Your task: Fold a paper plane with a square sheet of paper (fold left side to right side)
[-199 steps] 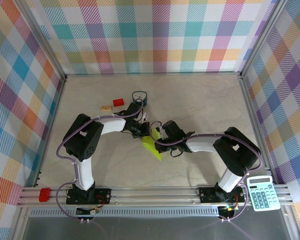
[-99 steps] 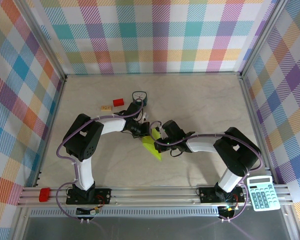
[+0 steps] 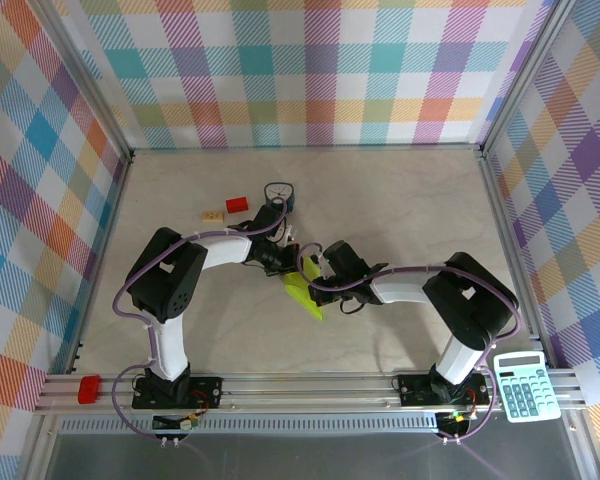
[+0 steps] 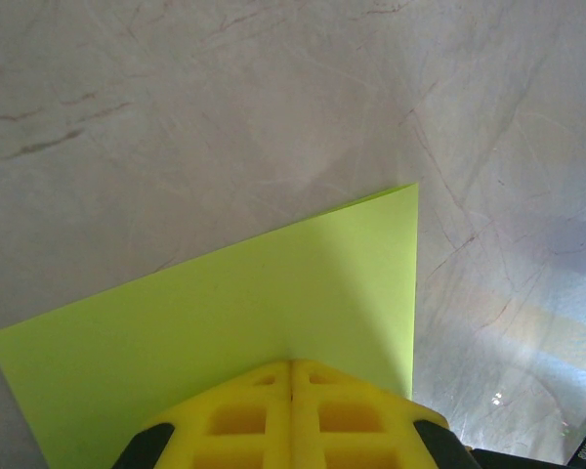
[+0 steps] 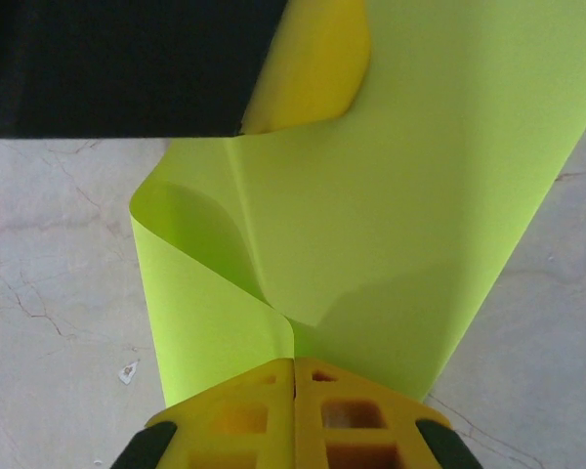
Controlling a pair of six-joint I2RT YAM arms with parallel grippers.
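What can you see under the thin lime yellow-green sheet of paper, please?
The pale marbled tabletop shows around the thin lime yellow-green sheet of paper; the patch directly beneath is covered by it, so nothing there can be made out.

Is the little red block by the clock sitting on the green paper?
No, the red block lies apart from the paper, next to a tan block.

Lime paper sheet (image 5: 400, 195) part-folded, one edge curled, mid-workspace.

Pastel plaid walls (image 3: 320, 70) around a pale, perhaps marble-patterned tabletop (image 3: 400, 200), aluminium rail (image 3: 310, 385) in front.
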